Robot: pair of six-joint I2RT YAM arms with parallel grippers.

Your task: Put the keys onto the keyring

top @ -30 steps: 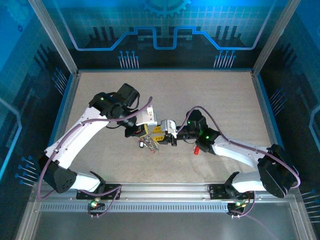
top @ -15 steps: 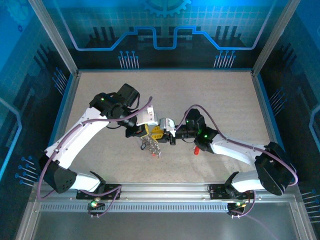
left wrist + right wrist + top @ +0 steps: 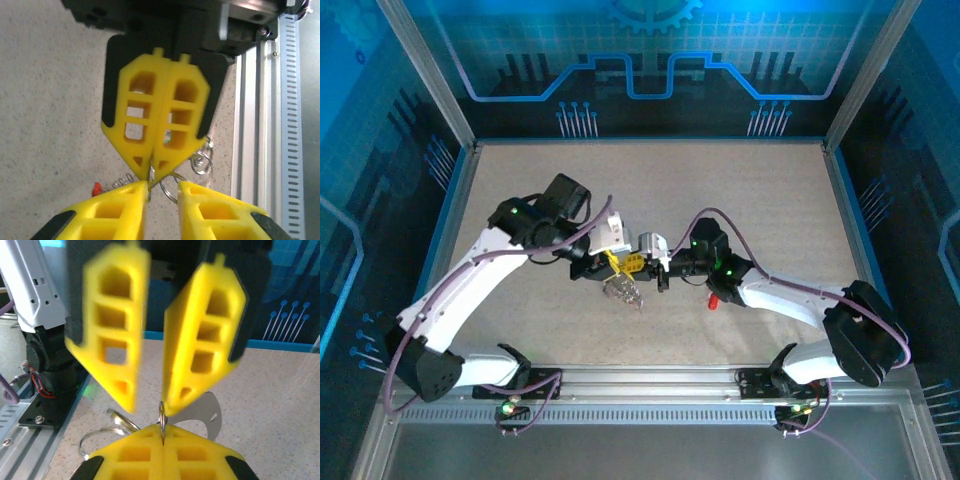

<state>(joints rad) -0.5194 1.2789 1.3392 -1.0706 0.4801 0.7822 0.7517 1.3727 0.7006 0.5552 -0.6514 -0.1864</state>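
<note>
- The left gripper [image 3: 162, 187] has its yellow fingers apart, with a clear gap between the tips and nothing pinched in it.
- The right gripper [image 3: 162, 432] has its fingers pressed together, clamped on the thin wire of the keyring [image 3: 162, 416], which stands edge-on out of the seam between them.
- The two grippers meet tip to tip over the middle of the counter [image 3: 770, 200], the left one pointing at the right one's closed tips.
- From the left wrist, a loop of the keyring curves into the gap between the open left fingers (whether it touches either finger is too fine to tell).
- A bunch of keys [image 3: 623, 291] sits just below the meeting tips; I cannot tell whether it hangs or rests on the counter.
- A flat silvery key blade [image 3: 206, 412] shows just behind the right gripper's fingers.
- The red key [image 3: 714, 299] lies alone on the counter beside the right arm, apart from the bunch.
</note>
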